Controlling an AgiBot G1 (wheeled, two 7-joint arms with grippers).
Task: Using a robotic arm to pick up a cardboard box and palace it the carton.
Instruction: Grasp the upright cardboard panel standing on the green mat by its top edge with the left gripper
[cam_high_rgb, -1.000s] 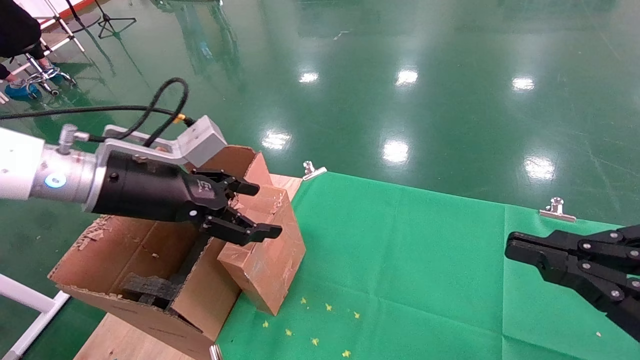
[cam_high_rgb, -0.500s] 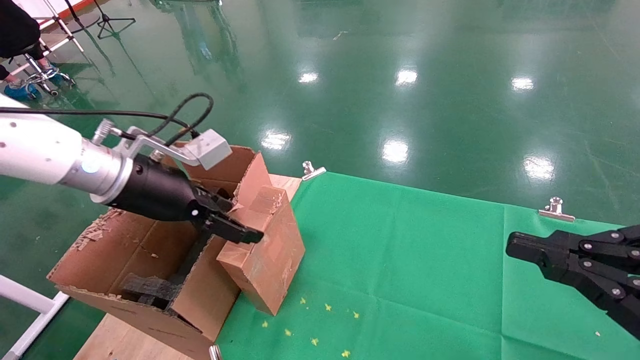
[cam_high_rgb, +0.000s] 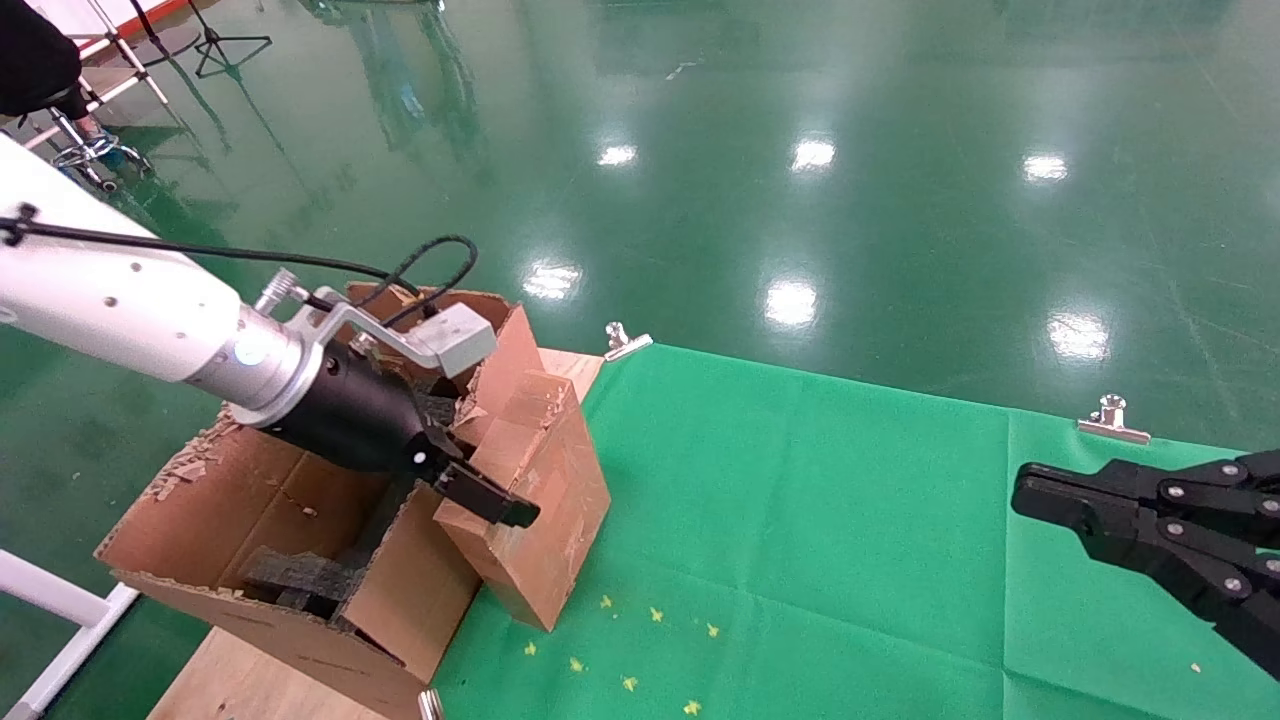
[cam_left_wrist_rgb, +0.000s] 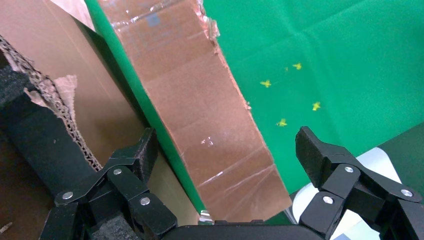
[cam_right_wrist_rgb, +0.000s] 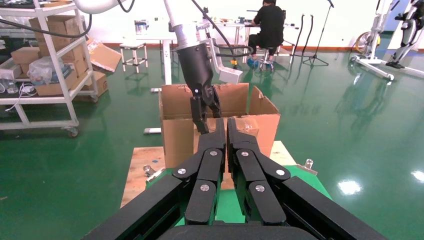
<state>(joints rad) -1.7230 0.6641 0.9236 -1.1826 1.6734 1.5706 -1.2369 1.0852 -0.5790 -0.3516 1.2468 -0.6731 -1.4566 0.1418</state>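
Note:
The small brown cardboard box (cam_high_rgb: 545, 510) stands upright on the green cloth, just beside the large flapped carton (cam_high_rgb: 250, 510). It also shows in the left wrist view (cam_left_wrist_rgb: 210, 125) and the right wrist view (cam_right_wrist_rgb: 265, 132). My left gripper (cam_high_rgb: 482, 458), on the white arm, is open and low over the box's upper end. Its fingers (cam_left_wrist_rgb: 145, 150) stand either side of the box without touching it. Black foam (cam_high_rgb: 300, 575) lies inside the carton (cam_right_wrist_rgb: 175, 140). My right gripper (cam_high_rgb: 1030, 495) is shut and empty, parked at the right above the cloth (cam_right_wrist_rgb: 226, 122).
A green cloth (cam_high_rgb: 800, 520) covers the table, held by metal clips (cam_high_rgb: 1112, 418) at its far edge. Bare wood (cam_high_rgb: 240, 680) shows under the carton. Small yellow scraps (cam_high_rgb: 655, 615) lie near the box. Shiny green floor lies beyond.
My left gripper has come down and forward from above the carton's flap, and its open fingers now straddle the cardboard box. The box, carton and right gripper have not moved.

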